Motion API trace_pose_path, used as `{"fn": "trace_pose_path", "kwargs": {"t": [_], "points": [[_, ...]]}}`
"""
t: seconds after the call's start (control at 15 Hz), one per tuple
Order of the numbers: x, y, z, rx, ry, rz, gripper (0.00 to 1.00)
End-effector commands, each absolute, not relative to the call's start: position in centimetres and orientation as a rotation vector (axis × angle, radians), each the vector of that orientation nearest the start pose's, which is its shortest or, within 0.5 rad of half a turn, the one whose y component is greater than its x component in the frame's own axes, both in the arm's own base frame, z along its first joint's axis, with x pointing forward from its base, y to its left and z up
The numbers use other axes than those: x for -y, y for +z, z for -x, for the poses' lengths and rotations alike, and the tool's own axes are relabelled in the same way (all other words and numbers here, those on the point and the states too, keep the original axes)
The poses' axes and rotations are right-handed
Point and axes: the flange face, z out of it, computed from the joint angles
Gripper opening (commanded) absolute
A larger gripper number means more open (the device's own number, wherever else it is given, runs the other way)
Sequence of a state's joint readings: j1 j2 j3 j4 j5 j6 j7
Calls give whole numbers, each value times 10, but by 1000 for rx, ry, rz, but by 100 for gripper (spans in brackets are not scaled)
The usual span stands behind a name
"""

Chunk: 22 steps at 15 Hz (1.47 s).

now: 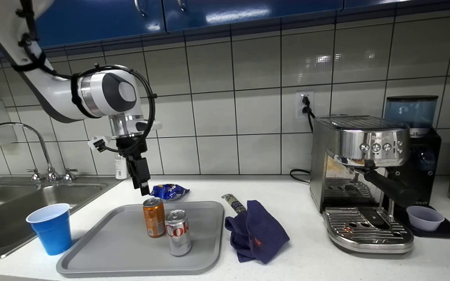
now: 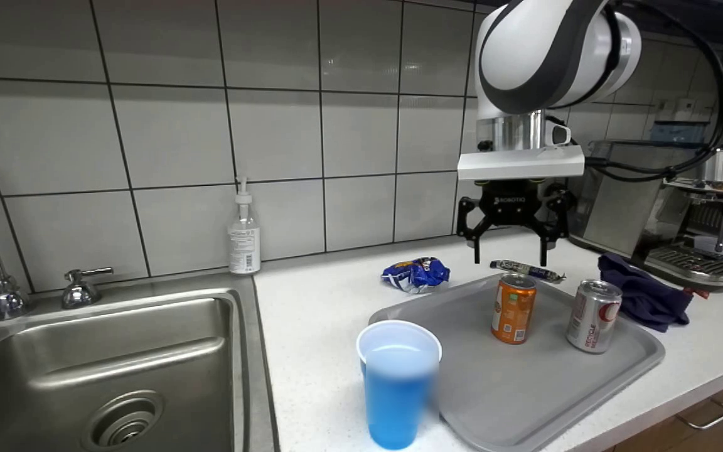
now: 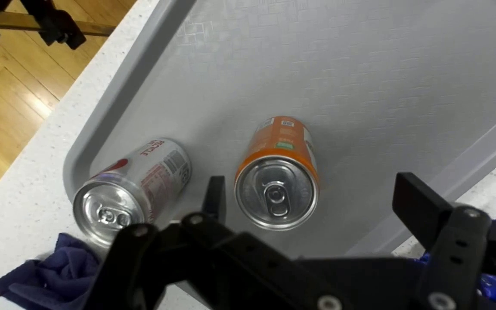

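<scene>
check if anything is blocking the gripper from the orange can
Nothing visible blocks it: the open gripper hangs higher than the orange can, with a gap between. The silver can stands to one side on the tray.

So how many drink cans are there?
2: the orange can nearer the claw and the silver can nearer the towel, both upright on the tray. Others could be hidden, say behind the coffee machine.
</scene>
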State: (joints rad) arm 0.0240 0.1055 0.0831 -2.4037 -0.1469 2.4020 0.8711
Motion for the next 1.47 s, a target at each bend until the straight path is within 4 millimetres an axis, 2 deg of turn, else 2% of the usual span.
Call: {"fn": "trace_pose_path", "kwargs": {"t": [0.0, 0.07, 0.73, 1.13, 1.4], "points": [[-43, 258, -488, -1093, 102, 3121, 100], [-47, 256, -484, -1055, 103, 3101, 100], [-46, 253, -483, -1057, 112, 3104, 100], [-53, 237, -476, -1020, 141, 3128, 100], [-50, 228, -475, -1041, 159, 3129, 100]]}}
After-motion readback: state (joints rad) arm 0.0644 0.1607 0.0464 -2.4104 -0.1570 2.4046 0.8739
